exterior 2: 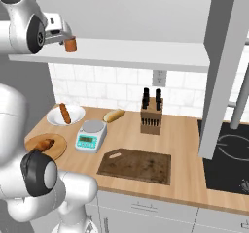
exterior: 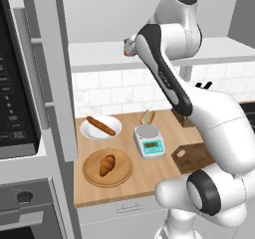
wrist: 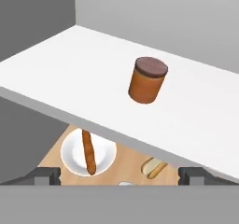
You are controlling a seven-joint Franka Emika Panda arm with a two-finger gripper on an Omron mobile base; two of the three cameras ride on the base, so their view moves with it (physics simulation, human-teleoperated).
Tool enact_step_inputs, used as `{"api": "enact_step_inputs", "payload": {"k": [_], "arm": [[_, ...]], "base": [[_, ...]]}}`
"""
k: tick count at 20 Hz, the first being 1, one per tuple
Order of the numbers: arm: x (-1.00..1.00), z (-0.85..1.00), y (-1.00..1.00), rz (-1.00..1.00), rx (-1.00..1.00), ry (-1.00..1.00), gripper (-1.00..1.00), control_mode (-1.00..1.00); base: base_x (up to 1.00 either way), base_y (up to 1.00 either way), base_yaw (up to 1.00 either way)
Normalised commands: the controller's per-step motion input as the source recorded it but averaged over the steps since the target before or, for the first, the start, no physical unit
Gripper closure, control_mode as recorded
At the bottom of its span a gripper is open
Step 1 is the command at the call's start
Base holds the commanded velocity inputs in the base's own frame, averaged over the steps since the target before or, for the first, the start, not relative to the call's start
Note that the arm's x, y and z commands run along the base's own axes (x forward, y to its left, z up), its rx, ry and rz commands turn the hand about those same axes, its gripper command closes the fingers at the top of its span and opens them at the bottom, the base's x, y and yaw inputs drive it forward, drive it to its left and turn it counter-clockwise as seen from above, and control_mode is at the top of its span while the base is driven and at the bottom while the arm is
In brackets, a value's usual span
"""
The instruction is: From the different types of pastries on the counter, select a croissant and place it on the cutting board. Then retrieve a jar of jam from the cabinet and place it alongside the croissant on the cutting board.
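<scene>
From the hand view the jam jar [wrist: 148, 80] stands upright on the white cabinet shelf [wrist: 70, 73] at about 12 o'clock, apart from the wide-open, empty gripper [wrist: 120, 176]. The base views add the rest. On the wooden counter [exterior: 149, 171], left to right: the croissant [exterior: 106, 165] on a round wooden plate [exterior: 89, 176], a stick pastry [exterior: 101, 125] in a white dish [exterior: 89, 132], a scale [exterior: 149, 141], a pale bun [exterior 2: 114, 115], the bare cutting board [exterior 2: 136, 165], a knife block [exterior 2: 151, 115] and a black cooktop [exterior 2: 226, 164]. White tile [exterior 2: 102, 89] lines the wall.
</scene>
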Motion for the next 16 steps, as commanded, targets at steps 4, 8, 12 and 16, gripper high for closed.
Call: {"api": "enact_step_inputs", "payload": {"k": [4,8,12,16], "arm": [[0.37,-0.33,0.0,0.0,-0.05,-0.05,-1.0,-1.0],[0.37,-0.07,-0.04,0.0,-0.02,-0.06,-1.0,-1.0],[0.39,0.0,-0.07,0.0,0.0,0.0,-1.0,-1.0],[0.27,0.0,-0.03,0.0,0.0,0.0,-1.0,-1.0]], "base": [[0.0,0.0,0.0],[0.0,0.0,0.0],[0.0,0.0,0.0],[0.0,0.0,0.0]]}}
